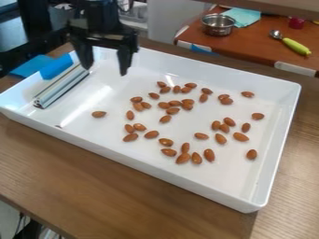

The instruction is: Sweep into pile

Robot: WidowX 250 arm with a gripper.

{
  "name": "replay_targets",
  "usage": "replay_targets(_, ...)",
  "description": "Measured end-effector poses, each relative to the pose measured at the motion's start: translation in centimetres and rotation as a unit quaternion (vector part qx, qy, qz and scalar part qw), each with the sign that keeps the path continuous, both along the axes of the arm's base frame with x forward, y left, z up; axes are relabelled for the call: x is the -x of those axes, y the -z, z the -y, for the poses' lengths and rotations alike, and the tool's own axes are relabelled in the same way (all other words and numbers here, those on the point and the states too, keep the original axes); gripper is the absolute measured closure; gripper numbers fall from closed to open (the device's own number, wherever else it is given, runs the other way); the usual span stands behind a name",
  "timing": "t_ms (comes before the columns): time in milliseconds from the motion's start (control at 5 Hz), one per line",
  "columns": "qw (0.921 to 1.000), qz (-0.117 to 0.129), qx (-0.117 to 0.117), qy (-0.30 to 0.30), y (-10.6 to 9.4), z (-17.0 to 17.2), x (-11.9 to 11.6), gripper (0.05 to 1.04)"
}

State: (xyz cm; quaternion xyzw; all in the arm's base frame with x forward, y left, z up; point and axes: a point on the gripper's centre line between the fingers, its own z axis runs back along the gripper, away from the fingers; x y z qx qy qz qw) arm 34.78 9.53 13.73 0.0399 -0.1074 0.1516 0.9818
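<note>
My gripper (107, 67) hangs over the back left part of the white tray (261, 186), open, its two fingers pointing down with a gap between them and nothing held. Many almonds (173, 110) lie scattered over the middle and right of the tray floor, some touching in small clusters. One lone almond (99, 114) rests farther left. Along the tray's left end lies a long metallic bar (61, 87) with a blue part (57, 66) at its back; it seems to be the sweeping tool, left of and below my gripper.
Raised walls surround the almonds on the wooden table (93, 186). Behind, a reddish-brown surface (268, 49) carries a metal pot (218, 24), a teal cloth (243, 16) and a spoon with a green handle (296, 46). A blue object (31, 66) lies outside the tray at left.
</note>
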Motion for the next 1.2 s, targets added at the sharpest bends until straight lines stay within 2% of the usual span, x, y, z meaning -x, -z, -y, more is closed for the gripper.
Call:
replay_targets(400,0.9997,-0.020,-0.003,-0.016,0.1,-4.7,-0.4,0.084)
replay_targets(600,0.9994,-0.025,0.002,-0.025,0.7,-7.0,0.2,0.084)
replay_targets(800,0.9998,-0.007,0.005,-0.016,0.6,-7.7,-0.1,0.084)
replay_targets(1000,0.9997,0.003,0.019,-0.013,1.7,-8.1,0.4,0.084)
replay_targets(1200,0.9997,0.008,0.022,-0.008,1.9,-8.2,0.4,0.084)
